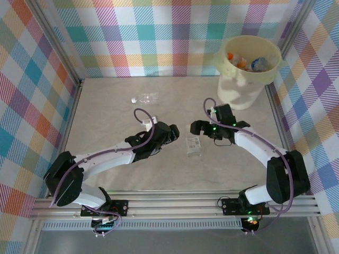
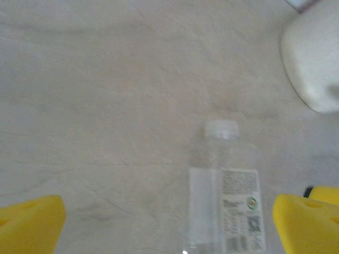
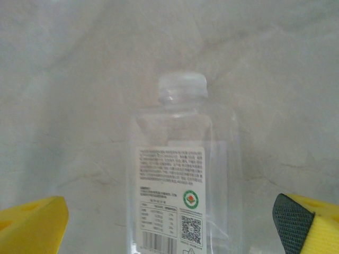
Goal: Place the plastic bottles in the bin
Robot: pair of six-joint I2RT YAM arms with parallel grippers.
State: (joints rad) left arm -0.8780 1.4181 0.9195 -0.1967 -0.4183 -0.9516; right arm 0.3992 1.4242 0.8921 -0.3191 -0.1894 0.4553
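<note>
In the overhead view, the bin (image 1: 237,91) was seen at the upper right of the frame, set in the far corner of the bench (image 1: 106,164) against the checked wall (image 1: 159,37). Several bottles in the bin (image 1: 247,62), with orange and blue parts, were seen lying inside it. A labelled bottle (image 1: 194,145) was seen lying flat on the bench a little right of the frame's centre. The left tool (image 1: 170,133) was placed just to the left of it and the right tool (image 1: 197,127) just above it, neither touching it. A second clear bottle (image 1: 144,98) lay on its side higher in the frame, left of centre, well apart from both tools.

In the left wrist view, the yellow fingers (image 2: 32,225) were seen at the lower corners, spread wide with nothing gripped. The labelled bottle lay right of centre at the bottom, its clear cap pointing up the frame, nearer the right-hand finger. A pale rounded shape (image 2: 312,58) at the upper right was too blurred to be identified.

In the right wrist view, the right tool's fingers (image 3: 32,225) were likewise set wide apart. The labelled bottle was centred between them, untouched, its cap upward and its printed label facing the camera.
</note>
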